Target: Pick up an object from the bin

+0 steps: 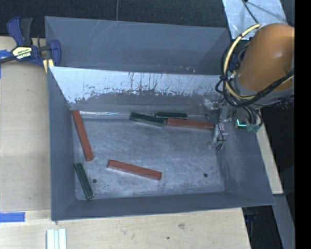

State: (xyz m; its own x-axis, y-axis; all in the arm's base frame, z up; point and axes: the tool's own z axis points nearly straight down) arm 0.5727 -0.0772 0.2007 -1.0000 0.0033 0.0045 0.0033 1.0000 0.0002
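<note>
The arm (pixel 247 93) is in from the right, its orange cover (pixel 267 51) up over the rim, and the hand (pixel 218 137) is down low against the right-hand wall of the bin (pixel 145 48), close to the floor. Is the hand apart or together? I cannot tell from this angle. Just to its left lies the back red-brown bar (pixel 189 123), stretched along the rear of the floor with its right end coming up to the hand; touching or not, hard to call. At that bar's left end sit two dark green bars (pixel 144 118), close together by the back wall. Well apart from the hand, the left red-brown bar (pixel 83 135) slants along the left wall, the corner green bar (pixel 84 180) lies below it, and the front red-brown bar (pixel 133 169) rests flat mid-floor.
</note>
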